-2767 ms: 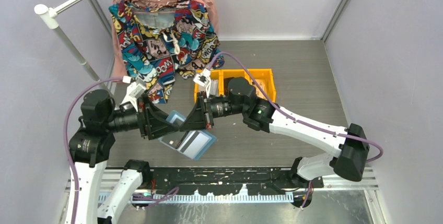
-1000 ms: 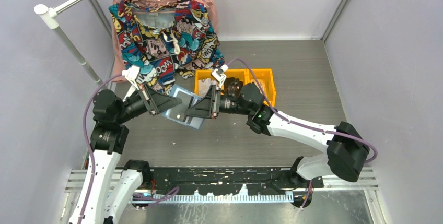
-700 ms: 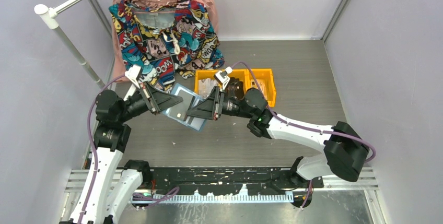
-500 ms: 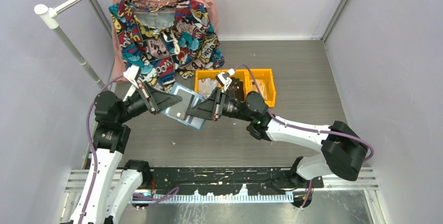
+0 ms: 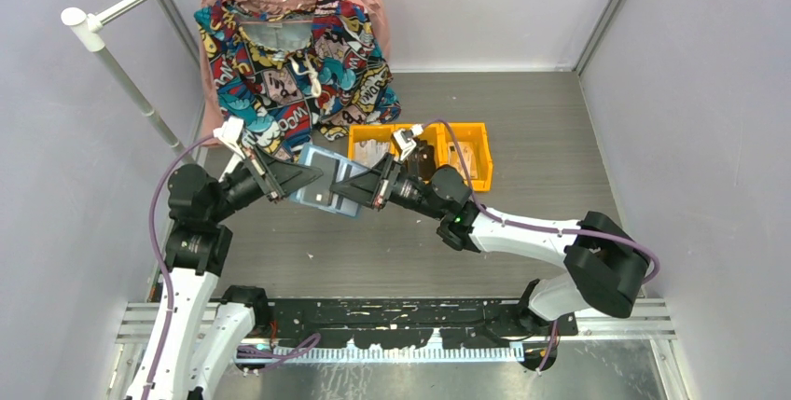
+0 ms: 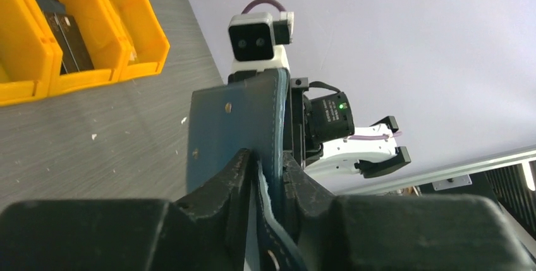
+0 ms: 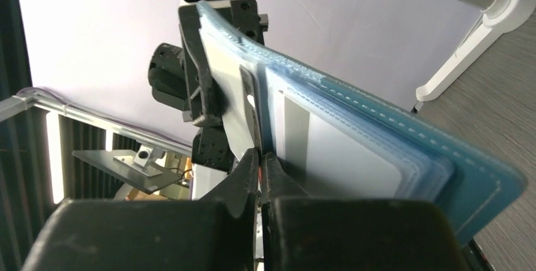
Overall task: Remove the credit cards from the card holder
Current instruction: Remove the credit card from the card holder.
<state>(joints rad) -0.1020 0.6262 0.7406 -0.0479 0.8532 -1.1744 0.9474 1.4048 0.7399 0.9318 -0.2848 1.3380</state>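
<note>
Card holder [image 5: 322, 186] shifted back — left gripper [image 6: 262, 160] clamps it; only wrist view shows right gripper [image 7: 259, 157] pinching card [image 7: 231, 119].

Grey wood-grain table [image 5: 522, 120], three orange bins [image 5: 462, 127] side by side mid-table, pale specks [image 5: 311, 255] scattered up front.

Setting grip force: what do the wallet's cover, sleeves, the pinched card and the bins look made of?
Cover: matte teal leather or imitation; stitched edge, snap studs.
Sleeves: clear flexible plastic, glossy, see-through.
Card: probably thin stiff plastic, pale grey, flat.
Bins: rigid moulded plastic, smooth yellow-orange, slight sheen.
</note>
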